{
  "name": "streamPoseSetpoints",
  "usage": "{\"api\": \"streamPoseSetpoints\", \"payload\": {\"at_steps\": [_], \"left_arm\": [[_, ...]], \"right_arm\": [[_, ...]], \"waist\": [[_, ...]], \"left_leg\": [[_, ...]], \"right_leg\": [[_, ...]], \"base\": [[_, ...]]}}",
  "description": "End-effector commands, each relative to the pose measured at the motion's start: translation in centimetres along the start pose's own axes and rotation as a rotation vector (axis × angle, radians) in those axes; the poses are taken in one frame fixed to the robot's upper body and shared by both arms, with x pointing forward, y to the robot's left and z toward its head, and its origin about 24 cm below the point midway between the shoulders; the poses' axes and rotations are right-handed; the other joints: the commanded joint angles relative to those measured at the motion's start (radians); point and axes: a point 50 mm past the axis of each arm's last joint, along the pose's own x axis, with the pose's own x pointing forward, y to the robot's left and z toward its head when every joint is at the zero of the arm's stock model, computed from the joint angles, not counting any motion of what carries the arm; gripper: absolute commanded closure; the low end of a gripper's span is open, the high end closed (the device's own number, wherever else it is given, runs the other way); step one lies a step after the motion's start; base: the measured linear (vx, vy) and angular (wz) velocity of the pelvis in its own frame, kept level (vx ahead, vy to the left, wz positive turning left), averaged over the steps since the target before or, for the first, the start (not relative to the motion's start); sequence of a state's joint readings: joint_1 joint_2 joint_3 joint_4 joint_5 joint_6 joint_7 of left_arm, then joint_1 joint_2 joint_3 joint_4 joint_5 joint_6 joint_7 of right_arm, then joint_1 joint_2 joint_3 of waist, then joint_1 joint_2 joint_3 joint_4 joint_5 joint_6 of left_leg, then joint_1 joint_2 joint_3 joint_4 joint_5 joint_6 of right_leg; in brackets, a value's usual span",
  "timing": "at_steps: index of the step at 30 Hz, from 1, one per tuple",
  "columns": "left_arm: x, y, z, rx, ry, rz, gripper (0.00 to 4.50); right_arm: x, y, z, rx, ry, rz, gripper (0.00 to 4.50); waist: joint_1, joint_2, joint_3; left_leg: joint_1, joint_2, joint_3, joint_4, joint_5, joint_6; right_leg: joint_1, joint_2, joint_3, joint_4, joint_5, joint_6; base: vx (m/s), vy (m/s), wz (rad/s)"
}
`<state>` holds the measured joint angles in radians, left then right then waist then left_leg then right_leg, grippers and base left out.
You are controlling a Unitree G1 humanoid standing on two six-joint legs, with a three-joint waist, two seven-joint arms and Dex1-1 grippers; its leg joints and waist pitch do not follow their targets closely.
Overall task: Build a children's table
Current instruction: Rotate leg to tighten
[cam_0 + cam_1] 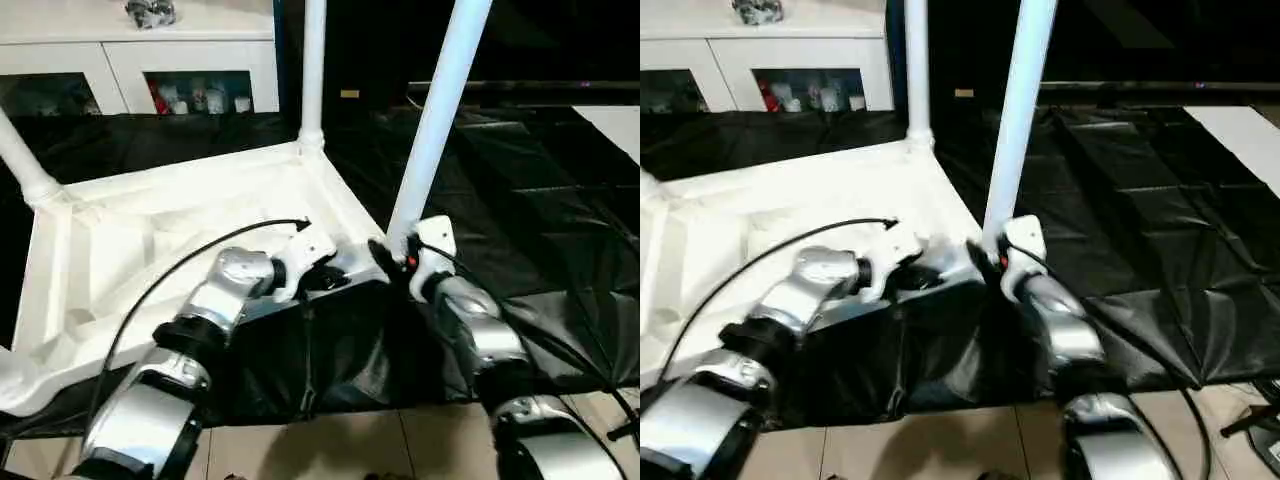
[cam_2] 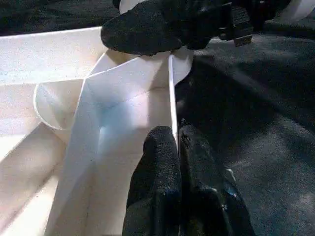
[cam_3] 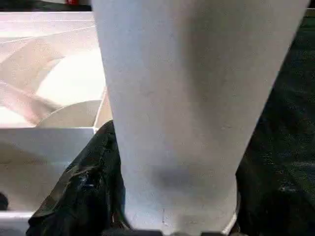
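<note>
Right at the R hand (image 1: 397,253): leg (image 1: 437,118) gripped low, just above the near corner socket (image 2: 179,61) of the tabletop (image 1: 150,235), tilted off vertical. Fingers straddle the tube, pinching it. L hand (image 2: 178,147) just beside, fingers pinching the tabletop's near rim, prob steadying it.

Tabletop lies upside down on black sheet (image 1: 520,180), ribs up. Far-corner leg (image 1: 314,65) stands upright in its socket; another leg (image 1: 22,155) rises from the corner away to the L hand's outer side, leaning outward.

Handling, my read: tube is light, stiff, smooth plastic, so likely slippery under the pads. Long lever, so a low grip gives poor control of tilt; fine for pushing down into the socket tho. Needs straightening before it seats, else it'll jam on the rim. Tabletop is light too and will skate on the sheet if pushed sideways, hence L hand bracing. Best hold pts: leg near the base for insertion, tabletop at rim or rib next to the socket.

Containers: white cabinet (image 1: 130,60) beyond both hands, glass doors, small items inside, can't ID them. One shiny object on top (image 1: 150,12), unclear what.
</note>
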<state>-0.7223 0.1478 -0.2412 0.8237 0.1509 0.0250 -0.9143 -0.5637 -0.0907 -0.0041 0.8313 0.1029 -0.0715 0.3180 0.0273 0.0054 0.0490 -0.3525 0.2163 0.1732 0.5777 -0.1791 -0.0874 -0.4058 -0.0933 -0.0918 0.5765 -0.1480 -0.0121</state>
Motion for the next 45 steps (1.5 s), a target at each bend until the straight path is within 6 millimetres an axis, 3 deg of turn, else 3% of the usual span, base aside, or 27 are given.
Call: {"api": "streamPoseSetpoints", "payload": {"at_steps": [1,2,5,7,11,12,15,18,22,28,30,38,44,45], "left_arm": [[1.8,-1.7,2.0,0.074,-0.058,-0.089,4.5],[1.8,-1.7,1.9,0.08,-0.054,-0.088,4.5],[1.8,-1.7,1.8,0.083,-0.049,-0.083,4.5],[1.4,-1.5,1.6,0.08,-0.042,-0.078,4.5],[0.6,-1.0,1.2,0.085,-0.038,-0.1,4.5],[-0.2,-0.6,1.0,0.088,-0.049,-0.142,4.5],[-0.7,-0.5,0.8,0.098,-0.046,-0.17,4.5],[-1.7,-0.1,0.4,0.102,-0.031,-0.233,4.5],[-2.8,0.1,0.0,0.106,-0.011,-0.308,4.5],[-3.7,0.4,-0.5,0.124,0.035,-0.364,4.5],[-4.3,0.6,-0.8,0.135,0.056,-0.394,4.5],[-4.8,0.8,-1.1,0.141,0.069,-0.409,4.5],[-4.0,0.8,-0.9,0.117,0.05,-0.333,4.5],[-3.5,0.8,-0.8,0.1,0.042,-0.284,4.5]], "right_arm": [[0.2,0.8,-1.2,-0.032,0.072,-0.003,1.83],[0.2,0.8,-1.1,-0.037,0.06,0.0,1.13],[0.3,0.7,-0.9,-0.044,0.049,-0.007,1.07],[0.2,0.2,-0.7,-0.068,0.035,-0.02,0.71],[-0.1,-0.2,-0.5,-0.114,0.028,0.064,0.71],[-0.8,0.1,-0.4,-0.126,0.027,0.259,0.71],[-1.5,0.3,-0.4,-0.136,0.035,0.389,0.71],[-2.9,0.6,-0.5,-0.145,0.07,0.619,0.71],[-4.2,0.6,-0.7,-0.168,0.139,0.818,0.88],[-4.7,0.7,-0.7,-0.187,0.198,0.928,1.09],[-4.8,0.9,-0.6,-0.203,0.22,0.978,1.45],[-5.0,1.2,-0.6,-0.194,0.221,0.999,1.76],[-4.3,0.7,-0.6,-0.159,0.165,0.84,1.79],[-3.7,0.3,-0.8,-0.148,0.153,0.717,1.8]], "waist": [[-0.004,0.001,-0.062],[-0.005,0.0,-0.062],[-0.004,0.001,-0.063],[-0.003,0.002,-0.063],[0.0,0.001,-0.066],[0.0,0.001,-0.068],[0.003,-0.001,-0.068],[0.01,0.0,-0.065],[0.014,0.0,-0.062],[0.015,0.0,-0.062],[0.016,0.0,-0.062],[0.025,-0.001,-0.063],[0.022,-0.003,-0.059],[0.02,-0.004,-0.057]], "left_leg": [[0.0,0.005,0.004,-0.069,-0.304,0.037],[0.0,0.005,0.005,-0.069,-0.306,0.037],[0.002,0.007,0.005,-0.069,-0.312,0.036],[0.003,0.007,0.005,-0.07,-0.313,0.037],[-0.003,0.007,0.006,-0.068,-0.281,0.05],[-0.005,0.004,0.007,-0.065,-0.276,0.066],[-0.008,0.008,0.008,-0.063,-0.247,0.093],[-0.007,0.01,0.01,-0.063,-0.253,0.104],[-0.006,0.014,0.009,-0.066,-0.284,0.089],[-0.002,0.013,0.007,-0.067,-0.299,0.067],[-0.001,0.015,0.007,-0.068,-0.296,0.062],[0.001,0.016,0.007,-0.068,-0.283,0.058],[0.003,0.014,0.006,-0.07,-0.305,0.044],[0.004,0.013,0.005,-0.071,-0.319,0.037]], "right_leg": [[0.044,-0.042,0.037,-0.081,-0.402,-0.169],[0.044,-0.041,0.038,-0.081,-0.398,-0.17],[0.043,-0.042,0.039,-0.079,-0.383,-0.179],[0.044,-0.042,0.039,-0.077,-0.369,-0.189],[0.051,-0.041,0.041,-0.067,-0.291,-0.21],[0.056,-0.04,0.039,-0.067,-0.277,-0.213],[0.057,-0.042,0.041,-0.061,-0.229,-0.233],[0.06,-0.037,0.038,-0.064,-0.249,-0.235],[0.057,-0.039,0.037,-0.067,-0.306,-0.229],[0.054,-0.043,0.037,-0.071,-0.361,-0.216],[0.052,-0.043,0.038,-0.07,-0.357,-0.217],[0.052,-0.044,0.039,-0.067,-0.338,-0.221],[0.048,-0.045,0.038,-0.073,-0.397,-0.2],[0.047,-0.046,0.038,-0.077,-0.436,-0.187]], "base": [[0.0,0.0,0.0],[0.0,0.0,0.0],[0.0,0.0,0.0],[0.0,0.0,0.0],[0.0,0.0,0.0],[0.0,0.0,0.0],[0.0,0.0,0.0],[0.0,0.0,0.0],[0.0,0.0,0.0],[0.0,0.0,0.0],[0.0,0.0,0.0],[0.0,0.0,0.0],[0.0,0.0,0.0],[0.0,0.0,0.0]]}}
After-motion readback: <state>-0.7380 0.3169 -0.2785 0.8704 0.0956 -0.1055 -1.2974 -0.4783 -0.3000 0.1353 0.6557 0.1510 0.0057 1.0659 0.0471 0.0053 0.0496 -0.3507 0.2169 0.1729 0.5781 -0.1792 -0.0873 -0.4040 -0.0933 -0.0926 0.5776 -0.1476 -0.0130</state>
